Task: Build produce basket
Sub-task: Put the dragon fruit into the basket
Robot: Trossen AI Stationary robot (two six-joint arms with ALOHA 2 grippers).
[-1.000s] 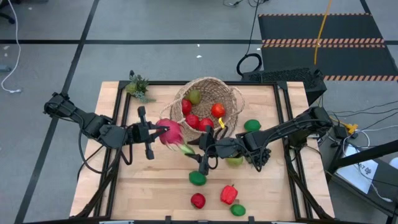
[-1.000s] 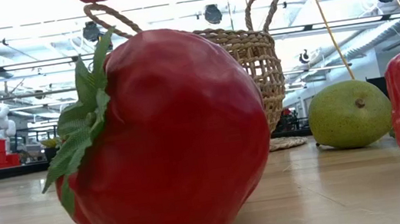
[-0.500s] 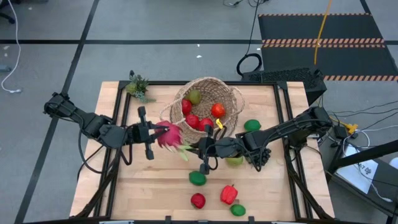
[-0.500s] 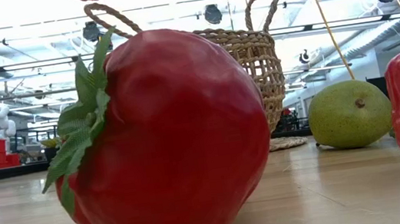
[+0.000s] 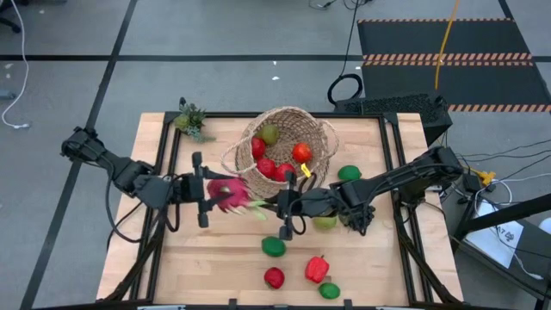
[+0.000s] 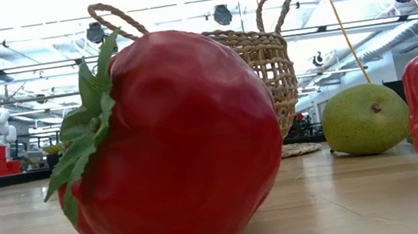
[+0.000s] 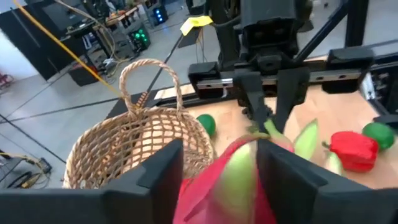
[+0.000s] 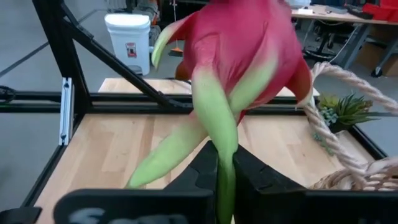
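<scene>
Dragonfruit [image 5: 228,194] has shifted left, only the right end effector clamped on it

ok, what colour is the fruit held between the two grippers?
Pink dragonfruit with green leaf tips; clearest in the right wrist view.

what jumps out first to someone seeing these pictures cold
The pink dragonfruit with green leaf tips stands out most, held mid-table between both arms: the left claw is letting go of its body, and the right claw pinches one green leaf. Just behind it stands the large round tan woven wicker basket, upright with red and green fruit inside. In the low view, a big red tomato with a green leafy top fills the foreground.
</scene>
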